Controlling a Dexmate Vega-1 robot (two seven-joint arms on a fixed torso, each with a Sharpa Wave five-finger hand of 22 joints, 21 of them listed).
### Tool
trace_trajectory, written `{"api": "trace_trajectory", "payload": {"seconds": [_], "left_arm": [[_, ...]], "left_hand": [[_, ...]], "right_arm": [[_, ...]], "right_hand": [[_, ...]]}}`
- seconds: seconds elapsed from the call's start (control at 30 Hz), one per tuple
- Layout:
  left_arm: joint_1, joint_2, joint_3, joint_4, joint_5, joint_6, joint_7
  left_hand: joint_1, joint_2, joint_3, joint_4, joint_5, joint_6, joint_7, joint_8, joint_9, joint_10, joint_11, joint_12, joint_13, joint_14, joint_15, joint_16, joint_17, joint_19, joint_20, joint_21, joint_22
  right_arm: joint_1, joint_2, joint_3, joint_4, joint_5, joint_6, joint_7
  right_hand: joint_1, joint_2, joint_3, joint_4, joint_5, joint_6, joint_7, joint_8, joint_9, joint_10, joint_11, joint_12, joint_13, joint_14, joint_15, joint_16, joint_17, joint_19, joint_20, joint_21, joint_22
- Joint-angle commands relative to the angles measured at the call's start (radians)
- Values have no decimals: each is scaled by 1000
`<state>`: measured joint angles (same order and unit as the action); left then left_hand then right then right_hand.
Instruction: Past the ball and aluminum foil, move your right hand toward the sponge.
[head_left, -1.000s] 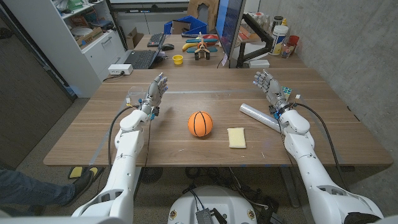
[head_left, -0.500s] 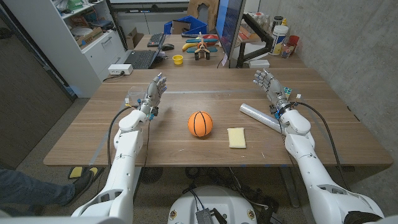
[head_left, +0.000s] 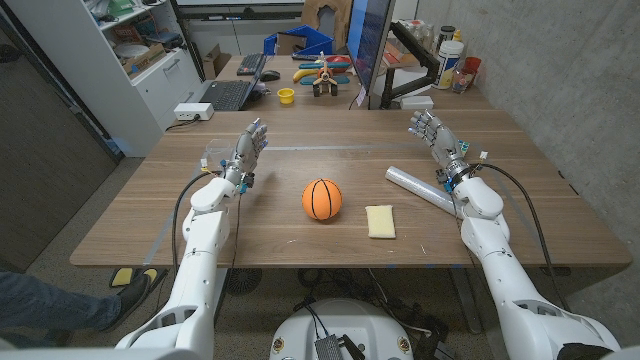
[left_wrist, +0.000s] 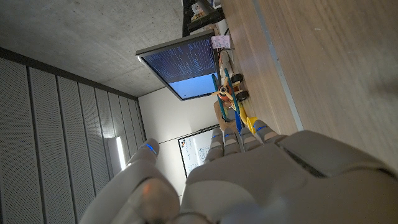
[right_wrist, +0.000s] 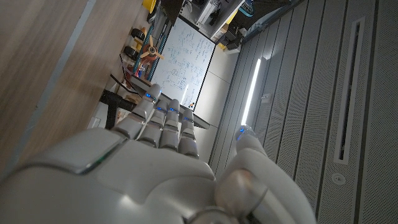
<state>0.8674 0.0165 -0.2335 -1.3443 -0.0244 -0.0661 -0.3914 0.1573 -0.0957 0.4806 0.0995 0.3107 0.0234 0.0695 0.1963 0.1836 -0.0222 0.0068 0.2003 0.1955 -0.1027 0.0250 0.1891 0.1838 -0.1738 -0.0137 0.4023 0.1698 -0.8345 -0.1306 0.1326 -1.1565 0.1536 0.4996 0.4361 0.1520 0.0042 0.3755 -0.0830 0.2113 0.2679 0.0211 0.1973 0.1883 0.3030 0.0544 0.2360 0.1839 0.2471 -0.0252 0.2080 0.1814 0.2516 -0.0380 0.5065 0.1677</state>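
sponge, the pale yellow rectangular pad (head_left: 380, 221), is probably feeling light and squashy; gripping its long edges suits the released, empty right hand (head_left: 434, 138).

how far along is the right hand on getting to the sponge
Nothing looks done yet. The right hand is raised, holding nothing, fingers apart, at the table's far right, beyond the aluminum foil. The sponge lies untouched beside the ball. Left to do: bring the right hand in past the foil to the sponge. The left hand is raised with fingers apart at the left, holding nothing.
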Motion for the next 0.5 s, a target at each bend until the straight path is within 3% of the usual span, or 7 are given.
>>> {"api": "trace_trajectory", "payload": {"seconds": [0.03, 0.5], "left_arm": [[19, -2, -2, -34, 4, 14, 9], [21, -3, 3, -45, 8, 19, 10]], "left_hand": [[8, 6, -2, 0, 6, 8, -1, 5, 5, -4, -3, 8, -1, -5, -6, 4, 2, -43, 7, -5, 6], [8, 7, -5, 1, 7, 9, -2, 5, 5, -3, -5, 9, -1, -6, -8, 4, 2, -43, 12, -11, 6]], "right_arm": [[-17, -10, 0, -15, -13, 37, 3], [-43, -12, 3, -44, -13, 71, 5]], "right_hand": [[3, -4, 5, -6, 6, 7, -5, 4, 3, 11, -5, 4, 2, 10, 1, 5, 1, 8, -18, -3, 1], [2, 0, 5, -6, 8, 11, -8, 5, 3, 16, -8, 3, 2, 12, 1, 1, 2, 14, -17, -12, 1]]}}
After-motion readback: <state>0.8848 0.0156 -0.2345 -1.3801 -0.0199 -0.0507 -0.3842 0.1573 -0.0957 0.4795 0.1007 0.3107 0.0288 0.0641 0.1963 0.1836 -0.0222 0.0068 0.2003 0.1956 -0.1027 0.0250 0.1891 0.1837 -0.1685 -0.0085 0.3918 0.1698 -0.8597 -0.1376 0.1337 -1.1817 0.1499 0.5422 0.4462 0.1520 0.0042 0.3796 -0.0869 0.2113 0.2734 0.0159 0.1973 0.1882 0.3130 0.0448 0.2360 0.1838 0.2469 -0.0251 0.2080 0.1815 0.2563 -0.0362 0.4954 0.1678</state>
